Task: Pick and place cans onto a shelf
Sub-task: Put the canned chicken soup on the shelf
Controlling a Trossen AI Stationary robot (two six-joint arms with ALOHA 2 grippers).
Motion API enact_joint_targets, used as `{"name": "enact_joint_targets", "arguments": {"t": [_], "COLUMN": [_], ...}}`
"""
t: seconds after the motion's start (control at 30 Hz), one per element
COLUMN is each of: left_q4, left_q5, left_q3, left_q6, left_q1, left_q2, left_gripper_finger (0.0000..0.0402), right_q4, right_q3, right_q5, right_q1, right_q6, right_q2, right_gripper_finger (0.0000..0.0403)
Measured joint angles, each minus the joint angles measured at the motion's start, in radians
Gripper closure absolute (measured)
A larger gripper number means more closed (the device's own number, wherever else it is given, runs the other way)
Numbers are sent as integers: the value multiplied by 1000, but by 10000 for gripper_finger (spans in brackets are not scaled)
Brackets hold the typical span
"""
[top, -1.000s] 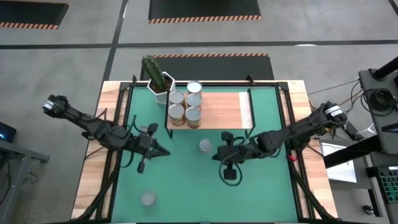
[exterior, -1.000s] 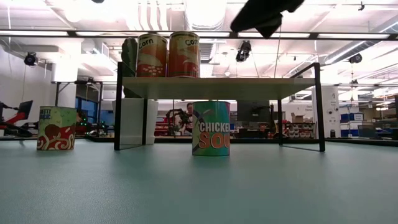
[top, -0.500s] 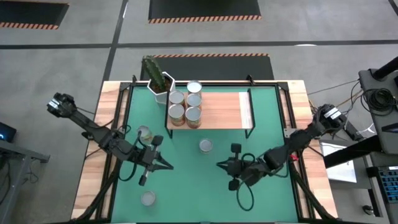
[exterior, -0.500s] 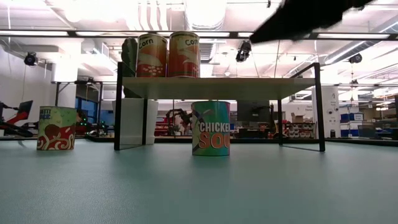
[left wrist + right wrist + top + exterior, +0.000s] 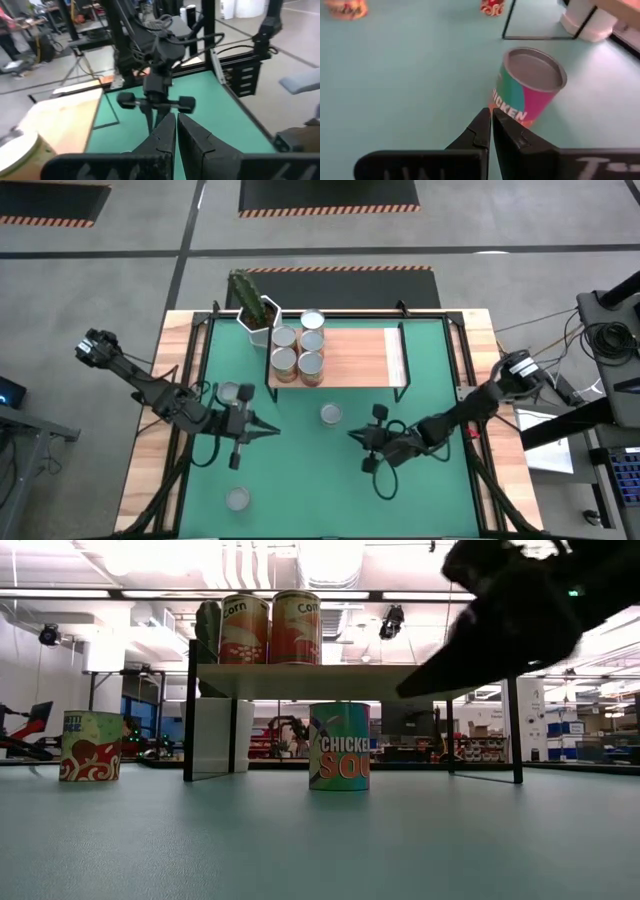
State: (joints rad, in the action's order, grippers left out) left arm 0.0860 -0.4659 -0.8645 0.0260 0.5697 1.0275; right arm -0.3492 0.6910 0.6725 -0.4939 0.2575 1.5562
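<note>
Five cans (image 5: 298,350) are standing upright in a tight cluster at one end of the light-wood shelf (image 5: 355,358), the end nearest the cactus pot (image 5: 257,319); in the low view two of them are showing "Corn" labels. Three more are sitting on the green mat (image 5: 300,480) — a chicken soup can (image 5: 330,414) just in front of the shelf, another can (image 5: 229,392) beside the left arm, and a third can (image 5: 237,498) near the front edge of the mat, well apart from the others.

The right gripper (image 5: 351,434) is hovering low over the mat, just beside the chicken soup can (image 5: 530,86) and pointing toward it, its fingers (image 5: 481,131) pressed together and gripping nothing. In the low view that arm is showing as a dark shape crossing in front of the shelf (image 5: 350,680).

The left gripper (image 5: 272,430) is waiting over the mat, facing the right one, with its fingers (image 5: 167,134) also lying together and holding nothing.
</note>
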Motion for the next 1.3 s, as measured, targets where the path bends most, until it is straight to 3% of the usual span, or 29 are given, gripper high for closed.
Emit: {"name": "enact_joint_targets", "arguments": {"t": [0.13, 0.27, 0.7, 0.83, 1.3], "left_q4": [-6, 0, 4, 8, 13], "left_q5": [-37, -48, -49, -50, -51], "left_q3": [-7, -7, -6, -5, -4], "left_q6": [18, 18, 18, 18, 21], "left_q1": [-1, -1, -2, -2, -2], "left_q2": [0, -2, 5, 6, 8], "left_gripper_finger": [402, 402, 402, 402, 402], "right_q4": [0, -3, -1, 0, -31], "right_q3": [22, 42, 90, 105, 191], "right_q5": [10, 12, 140, 143, 204], "right_q1": [17, 21, 33, 42, 91], "right_q6": [65, 98, 165, 165, 208], "right_q2": [48, 78, 171, 206, 324], "right_gripper_finger": [378, 336, 101, 48, 33]}}
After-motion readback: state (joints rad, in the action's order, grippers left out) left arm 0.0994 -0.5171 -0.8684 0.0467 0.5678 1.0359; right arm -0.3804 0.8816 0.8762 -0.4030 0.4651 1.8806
